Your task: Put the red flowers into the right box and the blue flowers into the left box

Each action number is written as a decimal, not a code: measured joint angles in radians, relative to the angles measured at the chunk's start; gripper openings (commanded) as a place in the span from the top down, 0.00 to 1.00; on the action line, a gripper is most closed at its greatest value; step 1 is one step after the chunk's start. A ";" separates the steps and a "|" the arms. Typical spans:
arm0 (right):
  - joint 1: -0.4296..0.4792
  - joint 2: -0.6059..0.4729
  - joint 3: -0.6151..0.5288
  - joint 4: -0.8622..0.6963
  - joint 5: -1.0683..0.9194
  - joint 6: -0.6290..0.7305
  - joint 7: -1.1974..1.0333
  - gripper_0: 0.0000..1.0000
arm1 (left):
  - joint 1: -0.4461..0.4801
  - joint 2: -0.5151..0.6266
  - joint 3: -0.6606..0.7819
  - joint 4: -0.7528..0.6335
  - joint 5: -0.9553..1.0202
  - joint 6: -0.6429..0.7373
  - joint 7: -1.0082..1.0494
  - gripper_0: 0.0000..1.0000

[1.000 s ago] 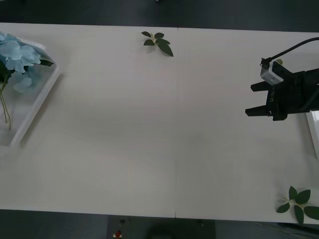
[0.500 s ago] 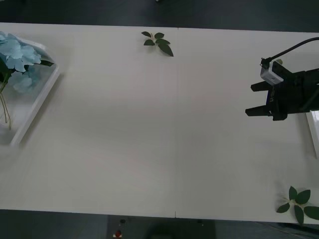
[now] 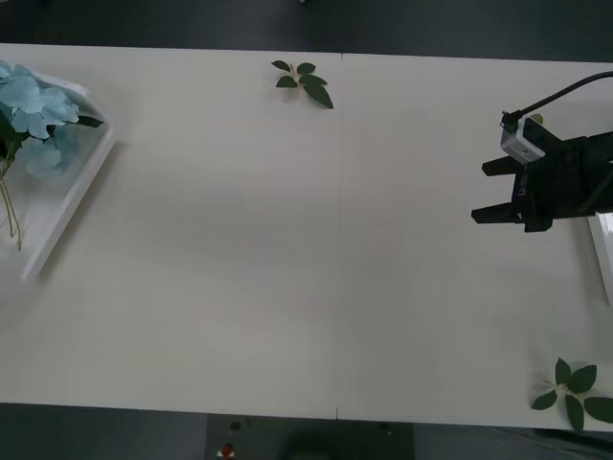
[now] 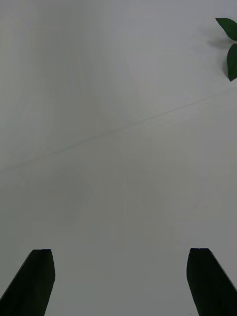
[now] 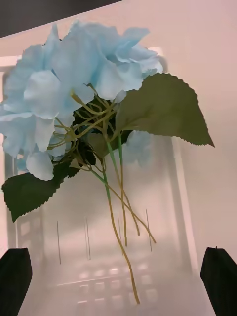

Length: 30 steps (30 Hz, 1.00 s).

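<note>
The blue flowers [image 3: 34, 110] lie in the left box [image 3: 79, 187] at the table's far left edge. In the left wrist view the blue flowers [image 5: 79, 69] rest with leaves and stems across the left box [image 5: 181, 197], and my left gripper [image 5: 116, 252] hovers open just above them, holding nothing. My right gripper [image 3: 479, 192] hangs open and empty over bare table at the right, fingers pointing left, seen as the right gripper [image 4: 121, 252] from its wrist. A sliver of the right box [image 3: 605, 249] shows behind it. The red flowers are out of view.
A green leaf sprig [image 3: 305, 81] lies near the table's far edge at the middle. Another leaf sprig [image 3: 575, 391] lies at the front right corner. A leaf tip [image 4: 228, 44] shows ahead of the right gripper.
</note>
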 measured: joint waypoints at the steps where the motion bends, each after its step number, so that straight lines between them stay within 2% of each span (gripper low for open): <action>1: 0.000 0.000 0.000 0.000 0.000 0.000 0.000 0.22 | 0.000 0.010 0.000 -0.017 -0.002 0.011 0.000 0.00; 5: 0.000 0.000 0.000 0.000 0.000 0.000 0.000 0.22 | 0.000 0.033 0.000 -0.107 -0.002 0.051 0.026 0.00; 11: 0.000 0.000 0.000 0.000 0.000 0.000 0.000 0.22 | 0.002 0.033 -0.002 -0.247 0.027 0.074 0.287 0.00; 14: 0.000 0.000 0.000 0.000 0.000 0.000 0.000 0.22 | 0.016 0.033 -0.002 -0.326 0.059 0.072 0.329 0.00; 17: 0.000 0.000 0.000 0.000 0.000 0.000 0.000 0.22 | 0.057 0.033 -0.002 -0.428 0.097 0.041 0.361 0.00; 22: 0.000 0.000 0.000 0.000 0.000 0.000 0.000 0.22 | 0.134 0.023 -0.002 -0.616 0.143 -0.030 0.627 0.00; 30: 0.000 0.000 0.000 0.001 0.000 0.000 0.000 0.22 | 0.201 -0.046 -0.003 -0.863 0.160 -0.140 0.786 0.00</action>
